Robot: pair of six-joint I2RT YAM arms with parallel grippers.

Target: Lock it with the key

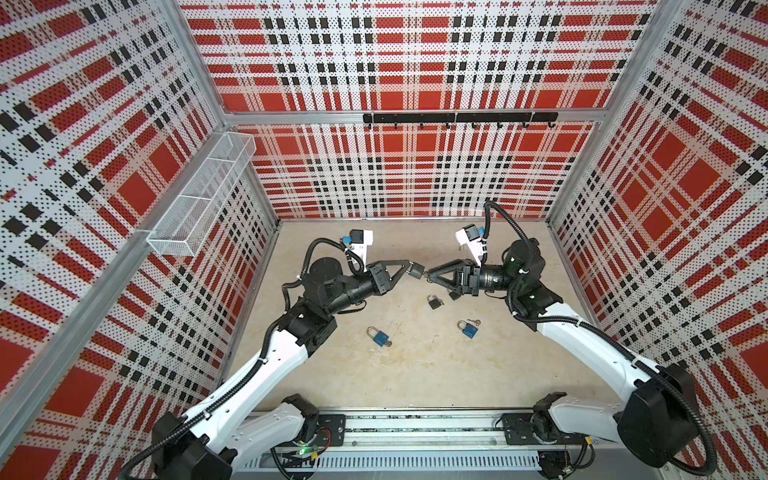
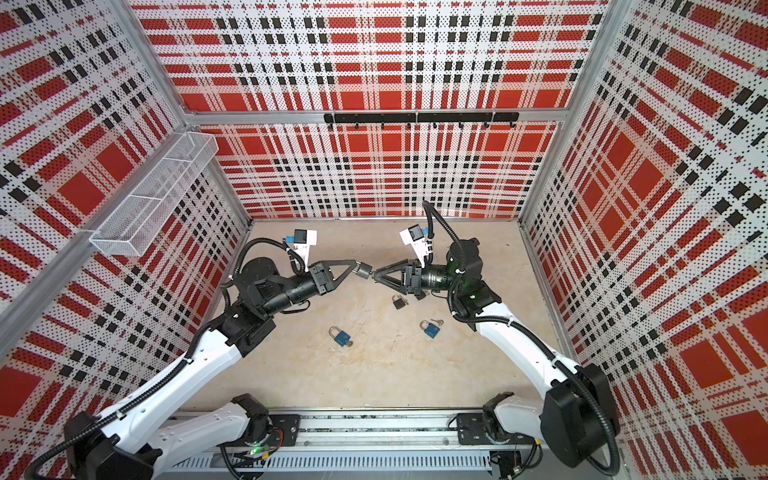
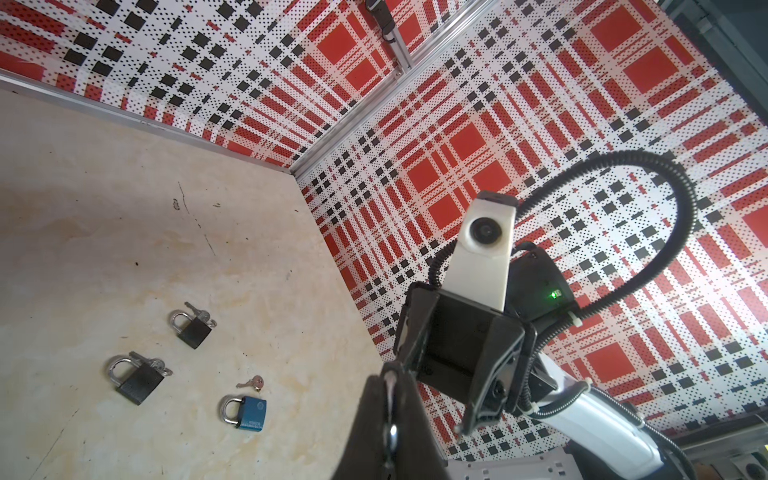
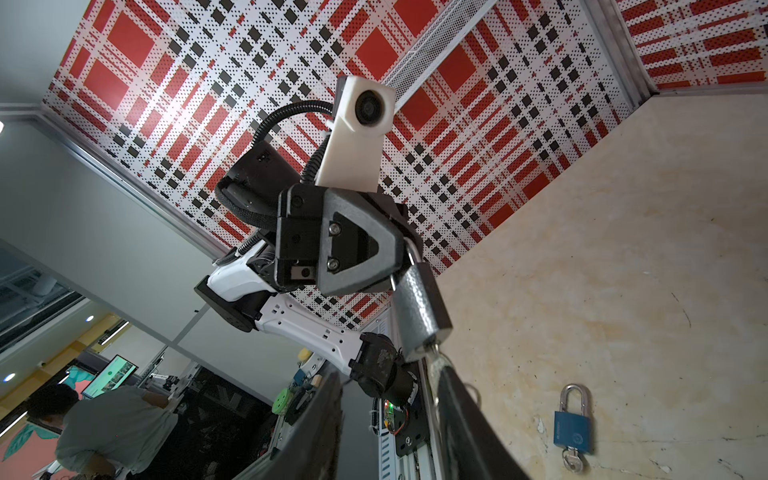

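Grey padlock [image 4: 422, 307], hammered-finish body with steel shackle, hangs above the tabletop [image 1: 415, 374], mid-field. My left tool [image 1: 409, 264] is clamped on its shackle. My right tool [image 1: 429, 276] meets its keyway end, jaws parted, one finger against the key [image 4: 434, 358]. Other padlocks [image 1: 434, 301] lie on the tabletop below, apart; walls [image 1: 415, 166] stand well clear.

Wire basket [image 1: 203, 192] on plaid perforated left wall [image 1: 104, 124]. Black hook rail [image 1: 459, 117] on back wall [image 1: 415, 174]. Beige tabletop [image 1: 415, 374], scuffed. Person [image 4: 112, 432] near lit monitor [image 4: 110, 374] in background.
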